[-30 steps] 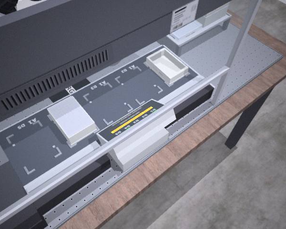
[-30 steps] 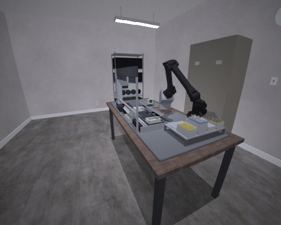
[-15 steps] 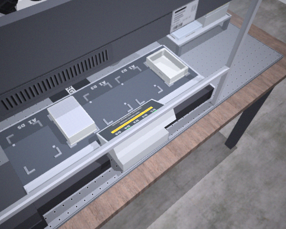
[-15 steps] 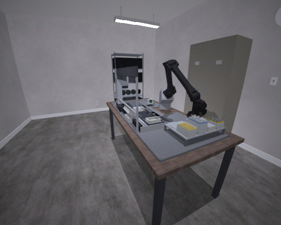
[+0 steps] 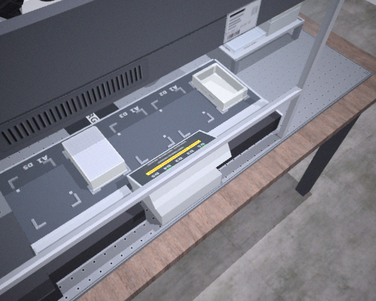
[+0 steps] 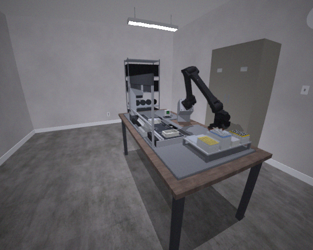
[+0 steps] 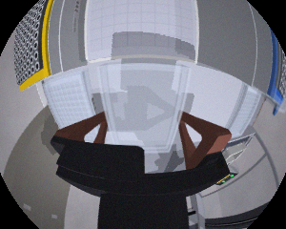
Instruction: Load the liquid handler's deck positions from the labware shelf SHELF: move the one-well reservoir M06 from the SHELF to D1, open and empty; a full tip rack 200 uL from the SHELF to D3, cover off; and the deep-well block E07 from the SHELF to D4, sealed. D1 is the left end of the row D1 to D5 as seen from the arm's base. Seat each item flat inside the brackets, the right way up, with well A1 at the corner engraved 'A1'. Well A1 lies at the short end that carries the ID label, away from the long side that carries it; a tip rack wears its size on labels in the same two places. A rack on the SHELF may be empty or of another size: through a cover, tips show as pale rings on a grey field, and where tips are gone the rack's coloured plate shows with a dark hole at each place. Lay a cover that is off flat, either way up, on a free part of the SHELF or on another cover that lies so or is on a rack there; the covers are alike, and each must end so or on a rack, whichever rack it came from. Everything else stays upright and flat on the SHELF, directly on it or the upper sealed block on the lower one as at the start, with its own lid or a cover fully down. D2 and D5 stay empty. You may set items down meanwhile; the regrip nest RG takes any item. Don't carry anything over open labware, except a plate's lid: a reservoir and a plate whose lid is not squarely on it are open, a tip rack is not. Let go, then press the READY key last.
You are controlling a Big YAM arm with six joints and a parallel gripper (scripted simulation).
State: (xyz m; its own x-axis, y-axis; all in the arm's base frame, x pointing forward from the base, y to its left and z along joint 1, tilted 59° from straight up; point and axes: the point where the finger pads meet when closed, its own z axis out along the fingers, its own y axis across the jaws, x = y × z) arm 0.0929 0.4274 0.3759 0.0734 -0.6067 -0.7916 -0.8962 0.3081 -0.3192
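Hand stands fully apart and empty above a clear, glassy cover lying flat on the shelf. Retract straight up, avoiding the cover edges. The reservoir, an open white box, sits in D1 at 1 o'clock; the matte sealed block in D4 at 9 o'clock.

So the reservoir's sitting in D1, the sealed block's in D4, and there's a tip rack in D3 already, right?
Not quite. The reservoir is in D1 and the sealed block is in D4, but the D3 brackets hold no tip rack yet, as the top view shows. The open gripper is over at the shelf.
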